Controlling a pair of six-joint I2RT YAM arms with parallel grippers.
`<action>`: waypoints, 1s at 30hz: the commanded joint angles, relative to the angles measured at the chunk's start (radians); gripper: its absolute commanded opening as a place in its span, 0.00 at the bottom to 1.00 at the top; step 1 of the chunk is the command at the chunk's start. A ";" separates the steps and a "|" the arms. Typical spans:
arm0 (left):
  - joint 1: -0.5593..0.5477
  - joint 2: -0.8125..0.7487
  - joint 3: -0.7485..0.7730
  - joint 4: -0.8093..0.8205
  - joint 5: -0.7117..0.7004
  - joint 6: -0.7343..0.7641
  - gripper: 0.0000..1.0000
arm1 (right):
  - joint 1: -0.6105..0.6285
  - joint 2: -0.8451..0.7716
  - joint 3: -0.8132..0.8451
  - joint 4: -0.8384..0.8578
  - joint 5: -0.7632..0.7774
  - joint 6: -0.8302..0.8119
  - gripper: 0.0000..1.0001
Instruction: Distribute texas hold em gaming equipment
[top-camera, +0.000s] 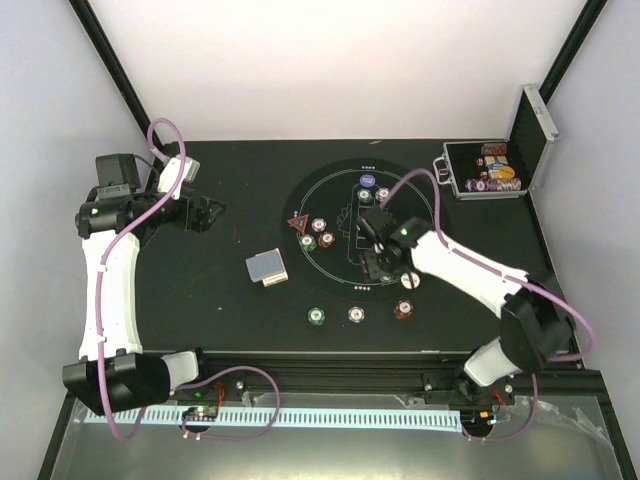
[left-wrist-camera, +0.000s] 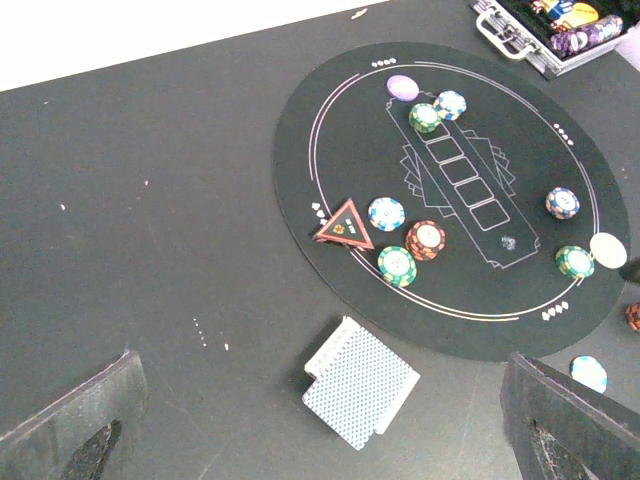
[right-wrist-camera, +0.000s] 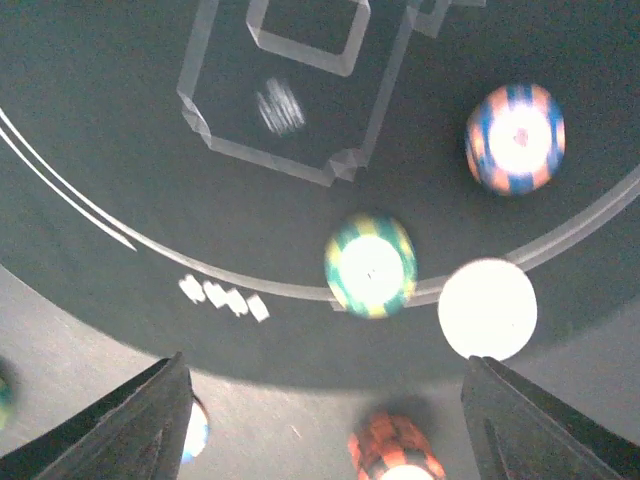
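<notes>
Matte black tabletop (top-camera: 230, 310) under white walls carries a round, felt-like mat (left-wrist-camera: 330, 130) right of its centre, printed with thin white rings and five card outlines. At the far right corner a silver-edged case (top-camera: 536, 125) stands with its lid upright. The left gripper (top-camera: 205, 213) hangs near the left edge, jaws wide and empty, apparently parked clear. The right gripper (top-camera: 377, 263) hovers over the mat's near-right rim, jaws apart with nothing between them, above a striped green chip (right-wrist-camera: 370, 264) just beside a plain white disc (right-wrist-camera: 487, 308). Grey-blue-backed playing cards (left-wrist-camera: 360, 382) lie in a slightly skewed stack off the mat's near-left rim, probably for the left arm. A flat red triangle (left-wrist-camera: 345, 225) and glossy striped chips (left-wrist-camera: 397, 265) cluster along the rim, seemingly marking seats
</notes>
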 joint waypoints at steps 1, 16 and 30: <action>0.006 -0.006 0.014 -0.007 0.035 -0.003 0.99 | -0.005 -0.142 -0.202 -0.010 0.017 0.111 0.77; 0.005 0.006 0.011 -0.003 0.045 -0.007 0.99 | -0.003 -0.267 -0.449 0.052 -0.027 0.221 0.76; 0.006 0.010 0.020 -0.003 0.043 -0.013 0.99 | -0.004 -0.228 -0.498 0.127 -0.057 0.201 0.63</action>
